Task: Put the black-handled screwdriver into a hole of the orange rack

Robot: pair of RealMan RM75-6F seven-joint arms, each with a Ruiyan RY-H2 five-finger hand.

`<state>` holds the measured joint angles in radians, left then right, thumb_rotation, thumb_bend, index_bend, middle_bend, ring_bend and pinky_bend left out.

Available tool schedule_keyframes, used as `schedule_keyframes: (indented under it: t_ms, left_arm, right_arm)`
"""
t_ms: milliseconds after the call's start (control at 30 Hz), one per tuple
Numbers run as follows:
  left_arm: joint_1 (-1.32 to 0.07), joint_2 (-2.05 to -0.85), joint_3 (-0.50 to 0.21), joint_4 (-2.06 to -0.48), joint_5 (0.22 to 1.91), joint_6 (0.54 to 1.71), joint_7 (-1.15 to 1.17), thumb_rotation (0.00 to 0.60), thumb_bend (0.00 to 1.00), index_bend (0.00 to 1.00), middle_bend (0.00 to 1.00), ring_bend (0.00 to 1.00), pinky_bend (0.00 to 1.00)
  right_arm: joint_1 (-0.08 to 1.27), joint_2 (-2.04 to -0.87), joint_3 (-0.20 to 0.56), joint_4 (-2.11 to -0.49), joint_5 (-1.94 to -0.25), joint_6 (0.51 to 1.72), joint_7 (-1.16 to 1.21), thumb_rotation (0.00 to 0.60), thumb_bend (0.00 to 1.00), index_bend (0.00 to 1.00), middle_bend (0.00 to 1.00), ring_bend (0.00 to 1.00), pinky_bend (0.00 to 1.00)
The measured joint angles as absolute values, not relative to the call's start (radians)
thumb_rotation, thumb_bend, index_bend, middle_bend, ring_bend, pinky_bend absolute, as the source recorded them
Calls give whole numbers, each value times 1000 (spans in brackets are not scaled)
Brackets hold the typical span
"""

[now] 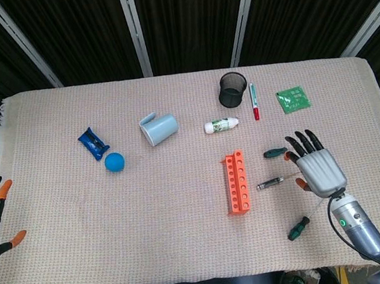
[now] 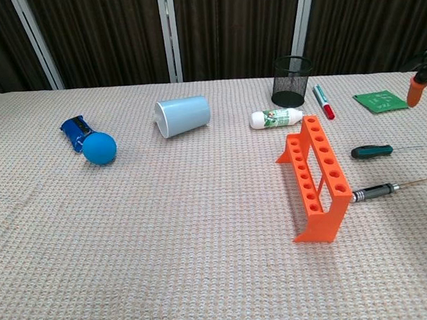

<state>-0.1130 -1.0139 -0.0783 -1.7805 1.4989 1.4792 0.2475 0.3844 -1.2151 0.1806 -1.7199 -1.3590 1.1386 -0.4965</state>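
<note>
While lying loose on the desk (image 1: 189,240) at three o'clock of the orange rack (image 1: 236,181), black-handled screwdriver (image 1: 271,183) ungrasped, right hand (image 1: 318,169) beside it (fingers (image 1: 306,142) apart, empty); grasp and insertion left.

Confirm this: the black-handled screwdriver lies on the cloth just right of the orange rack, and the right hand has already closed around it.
Not quite. The black-handled screwdriver does lie just right of the orange rack, but the right hand has not closed around it. The head view shows that hand with its fingers spread, holding nothing, beside the screwdriver's tip end.
</note>
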Motion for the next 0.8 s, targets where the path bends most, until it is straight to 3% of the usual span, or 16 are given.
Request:
schedule_keyframes:
  t_ms: [267, 800]
  left_arm:
    - [-125, -1015, -82, -1775, 1485, 1465, 241, 600, 0, 69, 0, 0, 0]
    - [-130, -1025, -73, -1746, 1470, 1446, 203, 600, 0, 71, 0, 0, 0]
  right_arm:
    - [484, -1300, 176, -1718, -1183, 1057, -760, 600, 219, 408, 124, 0, 0]
    - [623, -1392, 148, -1718, -897, 1008, -975, 600, 234, 434, 126, 0, 0]
